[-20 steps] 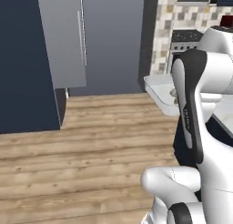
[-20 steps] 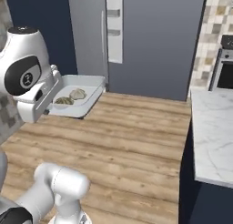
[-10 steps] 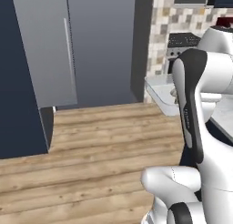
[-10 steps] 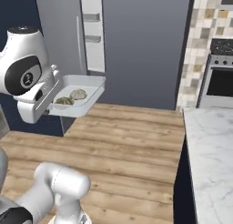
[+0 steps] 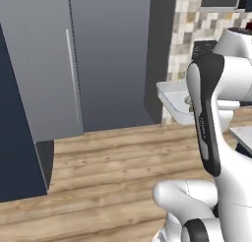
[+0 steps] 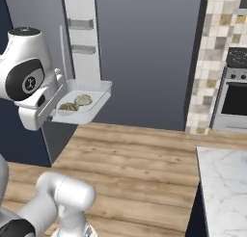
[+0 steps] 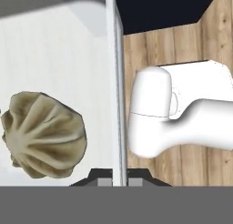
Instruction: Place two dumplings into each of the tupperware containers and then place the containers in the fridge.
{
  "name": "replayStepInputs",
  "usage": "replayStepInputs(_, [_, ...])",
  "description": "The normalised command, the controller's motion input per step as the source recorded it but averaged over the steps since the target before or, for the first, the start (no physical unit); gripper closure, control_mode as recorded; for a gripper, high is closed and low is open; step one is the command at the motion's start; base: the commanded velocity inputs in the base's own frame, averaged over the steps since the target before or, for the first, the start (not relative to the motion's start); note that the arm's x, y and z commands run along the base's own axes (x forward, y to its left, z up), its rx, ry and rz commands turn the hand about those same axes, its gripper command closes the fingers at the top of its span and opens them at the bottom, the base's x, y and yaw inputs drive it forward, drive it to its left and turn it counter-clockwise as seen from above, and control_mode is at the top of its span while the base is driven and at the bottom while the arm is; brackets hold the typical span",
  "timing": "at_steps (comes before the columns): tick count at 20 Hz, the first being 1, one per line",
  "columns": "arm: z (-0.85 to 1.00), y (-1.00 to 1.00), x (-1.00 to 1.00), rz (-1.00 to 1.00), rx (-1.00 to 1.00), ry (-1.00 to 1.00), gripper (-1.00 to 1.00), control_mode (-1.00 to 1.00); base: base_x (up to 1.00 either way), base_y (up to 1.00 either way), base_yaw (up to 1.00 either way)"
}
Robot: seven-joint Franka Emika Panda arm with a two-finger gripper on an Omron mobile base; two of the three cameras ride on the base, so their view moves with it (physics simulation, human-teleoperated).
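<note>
My gripper is shut on the thin side wall of a tupperware container and holds it up in the air. One beige, pleated dumpling lies on its pale floor. In the right base view the container sticks out level from my gripper, with two dumplings side by side in it. From the left, my arm hides most of the container. The grey fridge stands straight ahead. A pale strip with door shelves shows at its left, and its handle is in the left base view.
Dark blue cabinets flank the fridge on the left. A steel oven against a tiled wall stands to the right, and a marble counter juts in at the lower right. A wooden floor lies between me and the fridge.
Both base views have shifted, so the base has moved: the fridge now looms larger and more central. The container stays in my grip with the dumplings inside.
</note>
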Motion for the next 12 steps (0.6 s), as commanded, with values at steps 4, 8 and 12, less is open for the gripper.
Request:
replayStepInputs(4, [0.0,0.0,0.0,0.0,0.0,0.0,1.0,1.0,1.0,0.0,0.0])
replayStepInputs(8, [0.0,0.0,0.0,0.0,0.0,0.0,1.0,1.0,1.0,0.0,0.0])
replayStepInputs(12, [0.0,0.0,0.0,0.0,0.0,0.0,1.0,1.0,1.0,-0.31,0.1])
